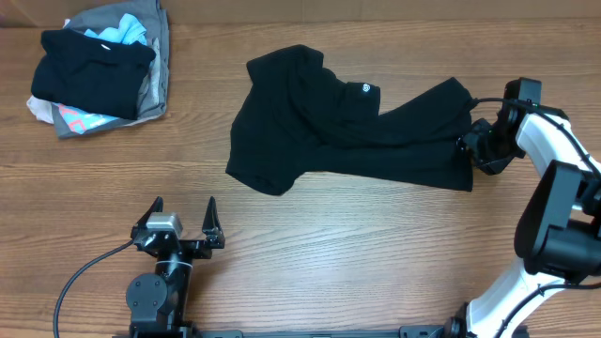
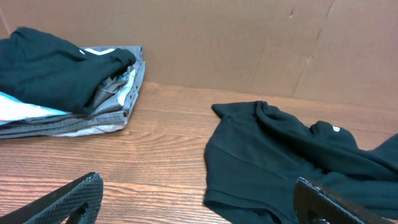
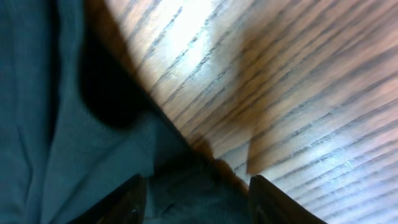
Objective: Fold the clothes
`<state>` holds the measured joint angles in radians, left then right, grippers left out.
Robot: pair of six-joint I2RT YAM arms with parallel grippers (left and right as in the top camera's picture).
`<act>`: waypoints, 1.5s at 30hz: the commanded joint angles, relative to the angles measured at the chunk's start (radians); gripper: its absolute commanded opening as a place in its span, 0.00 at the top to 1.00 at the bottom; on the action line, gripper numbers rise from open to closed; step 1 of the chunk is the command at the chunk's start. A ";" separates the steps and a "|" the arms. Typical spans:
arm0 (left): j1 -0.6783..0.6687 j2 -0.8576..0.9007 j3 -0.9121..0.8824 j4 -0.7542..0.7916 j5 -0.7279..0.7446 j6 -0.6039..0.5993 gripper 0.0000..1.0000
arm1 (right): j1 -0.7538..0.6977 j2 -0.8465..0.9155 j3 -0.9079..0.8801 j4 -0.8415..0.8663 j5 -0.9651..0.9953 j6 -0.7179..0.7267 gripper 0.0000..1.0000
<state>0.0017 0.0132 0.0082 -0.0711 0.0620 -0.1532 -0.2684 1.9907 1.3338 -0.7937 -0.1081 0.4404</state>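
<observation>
The clothes, a black T-shirt (image 1: 347, 131), lie crumpled across the middle of the wooden table, with a small white logo (image 1: 363, 91) facing up. My right gripper (image 1: 470, 148) is low at the shirt's right edge. In the right wrist view its fingers (image 3: 132, 202) stand partly apart, with bunched black fabric (image 3: 62, 124) between them, so the right gripper (image 3: 196, 193) is open around the cloth. My left gripper (image 1: 183, 211) rests wide open near the front edge, left of the shirt. In the left wrist view the left gripper (image 2: 199, 186) holds nothing and the shirt (image 2: 280, 155) lies ahead to the right.
A heap of mixed garments (image 1: 99, 66) sits at the table's back left corner, the heap (image 2: 62, 74) also showing in the left wrist view. A cardboard wall (image 2: 249, 37) stands behind the table. Bare wood (image 1: 376, 244) stretches in front of the shirt.
</observation>
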 commanded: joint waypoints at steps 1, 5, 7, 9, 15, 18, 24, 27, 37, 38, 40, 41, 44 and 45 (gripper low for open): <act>0.007 -0.009 -0.003 -0.003 -0.010 0.019 0.00 | 0.001 0.020 -0.005 0.013 -0.005 -0.003 0.51; 0.007 -0.009 -0.003 -0.003 -0.010 0.019 0.00 | 0.001 0.021 -0.005 0.011 0.002 -0.003 0.58; 0.007 -0.009 -0.003 -0.003 -0.010 0.019 0.00 | 0.001 0.021 -0.005 0.011 0.002 -0.003 0.62; 0.007 -0.009 -0.003 -0.003 -0.010 0.019 0.00 | 0.001 0.021 -0.005 0.011 0.002 -0.003 0.68; 0.007 -0.009 -0.003 -0.003 -0.010 0.019 0.01 | 0.001 0.021 -0.004 0.012 0.003 -0.003 0.91; 0.007 -0.009 -0.003 -0.003 -0.010 0.019 0.00 | 0.001 0.020 0.003 0.008 0.013 0.001 0.93; 0.007 -0.009 -0.003 -0.003 -0.010 0.019 0.00 | -0.002 0.010 0.071 -0.070 0.017 0.023 0.95; 0.007 -0.009 -0.003 -0.003 -0.010 0.019 0.00 | -0.002 -0.011 0.105 -0.124 0.017 0.051 0.96; 0.007 -0.009 -0.003 -0.003 -0.010 0.019 0.00 | -0.002 -0.167 0.130 -0.348 0.017 0.145 0.96; 0.007 -0.009 -0.003 -0.003 -0.010 0.019 0.00 | -0.001 -0.180 0.130 -0.368 0.017 0.145 0.96; 0.007 -0.009 -0.003 -0.003 -0.010 0.019 0.00 | 0.005 -0.214 0.130 -0.417 0.017 0.145 0.96; 0.007 -0.009 -0.003 -0.003 -0.010 0.019 0.00 | 0.010 -0.229 0.130 -0.435 0.017 0.144 0.96; 0.007 -0.009 -0.003 -0.003 -0.010 0.019 0.00 | 0.037 -0.280 0.130 -0.483 0.018 0.144 0.96; 0.007 -0.009 -0.003 -0.003 -0.010 0.019 0.00 | 0.051 -0.298 0.129 -0.500 0.018 0.144 0.96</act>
<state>0.0017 0.0132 0.0082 -0.0715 0.0620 -0.1532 -0.2520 1.7592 1.4361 -1.2747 -0.0982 0.5728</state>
